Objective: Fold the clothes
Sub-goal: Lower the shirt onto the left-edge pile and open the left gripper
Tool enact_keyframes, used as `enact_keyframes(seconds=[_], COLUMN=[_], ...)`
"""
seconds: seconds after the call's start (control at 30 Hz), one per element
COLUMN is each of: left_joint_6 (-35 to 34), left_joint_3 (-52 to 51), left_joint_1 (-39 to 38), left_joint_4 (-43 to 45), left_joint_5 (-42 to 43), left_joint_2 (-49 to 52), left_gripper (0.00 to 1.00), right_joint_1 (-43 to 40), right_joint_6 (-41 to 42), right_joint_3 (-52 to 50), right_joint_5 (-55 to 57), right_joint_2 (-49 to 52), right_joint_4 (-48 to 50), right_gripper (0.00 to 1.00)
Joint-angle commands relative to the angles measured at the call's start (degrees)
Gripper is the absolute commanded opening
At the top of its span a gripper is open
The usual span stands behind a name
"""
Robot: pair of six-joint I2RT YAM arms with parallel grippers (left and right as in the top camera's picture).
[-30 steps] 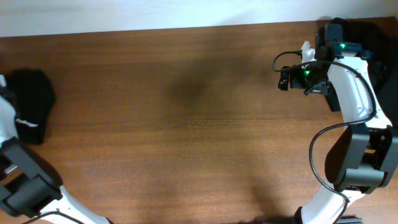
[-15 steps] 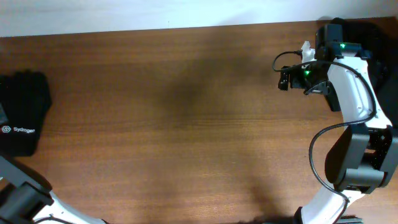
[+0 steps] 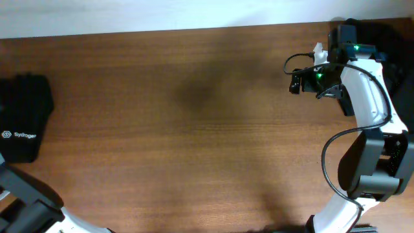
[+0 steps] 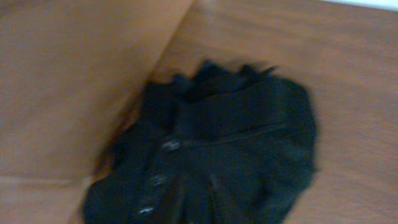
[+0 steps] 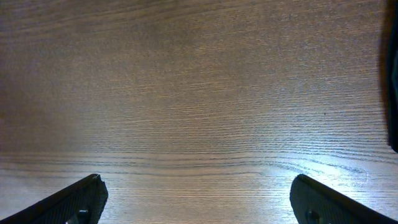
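Folded black shirt (image 3: 24, 103) on table (image 3: 194, 129), left edge of frame; right gripper (image 5: 196, 186) wide open; left gripper nearly closed

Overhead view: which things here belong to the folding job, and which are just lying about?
Job: folded black garment with white logo; blurred black garment in left wrist view, possibly the same one.
Not job or unclear: wooden table; dark shape at right wrist view's edge, unidentifiable.

Overhead straight down, wrists close over table (image 5: 186, 93)
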Motion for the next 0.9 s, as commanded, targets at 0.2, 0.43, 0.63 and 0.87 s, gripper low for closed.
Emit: enact_keyframes(seconds=[0.2, 0.43, 0.63, 0.87], left_joint_6=[-5.9, -7.9, -7.9, -12.2], left_joint_3=[0.6, 0.6, 0.6, 6.4], left_joint_1=[-2.9, -3.5, -4.6, -4.3], left_joint_4=[0.9, 0.1, -0.2, 0.1], left_joint_5=[1.4, 3.2, 9.6, 18.2], left_joint_2=[8.7, 15.4, 22.0, 17.1], left_gripper=[0.1, 0.1, 0.14, 0.23], right_joint_1=[0.3, 0.3, 0.3, 0.3], right_joint_6=[0.3, 0.3, 0.3, 0.3], right_joint_3=[-0.4, -0.4, -0.4, -0.4], right_joint_5=[0.7, 0.7, 0.7, 0.7], right_joint_2=[-0.5, -0.5, -0.5, -0.5], right_joint_4=[0.1, 0.1, 0.1, 0.1], right_gripper=[0.99, 0.99, 0.99, 0.99])
